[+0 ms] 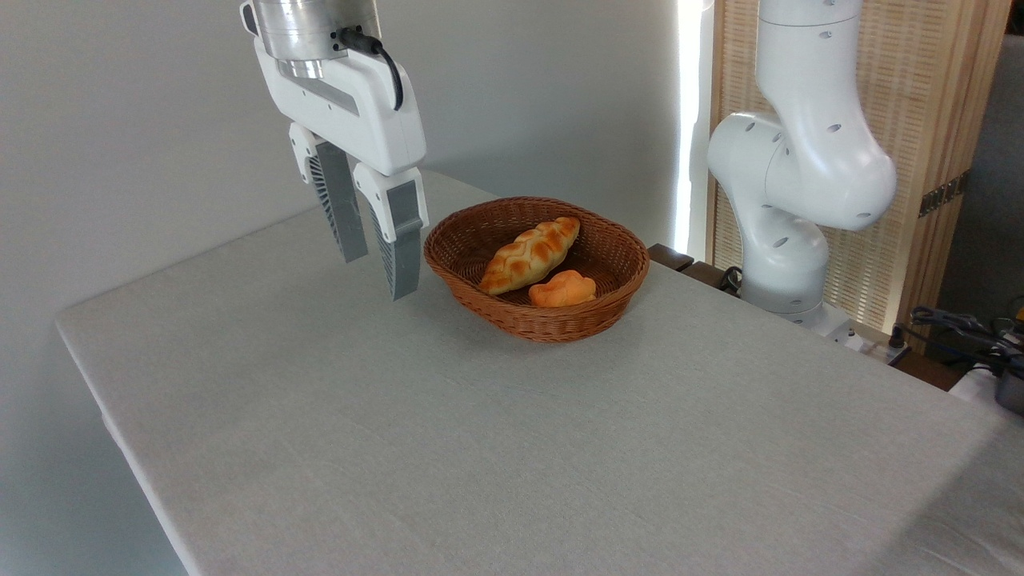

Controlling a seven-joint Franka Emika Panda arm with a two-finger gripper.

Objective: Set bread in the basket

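Grey-clothed counter point(448, 448) fills the near view, bare cloth in front. From my remote seat, going left to right: my claw point(374, 268) hangs above the counter, left of the basket point(536, 324) and clear of it, fingers pointing down with a wide gap between them, holding nothing. Next comes the basket, brown wicker, oval, sitting on the counter. Inside it I see a golden braided loaf point(530, 254) lying diagonally, and the bread point(562, 290), a small orange bun, just beside the loaf's near end, against the front-right inner wall. So the bread is in the basket. Further right, the white arm base point(788, 192) stands beyond the counter's edge, with a wooden slatted screen point(920, 120) behind it.
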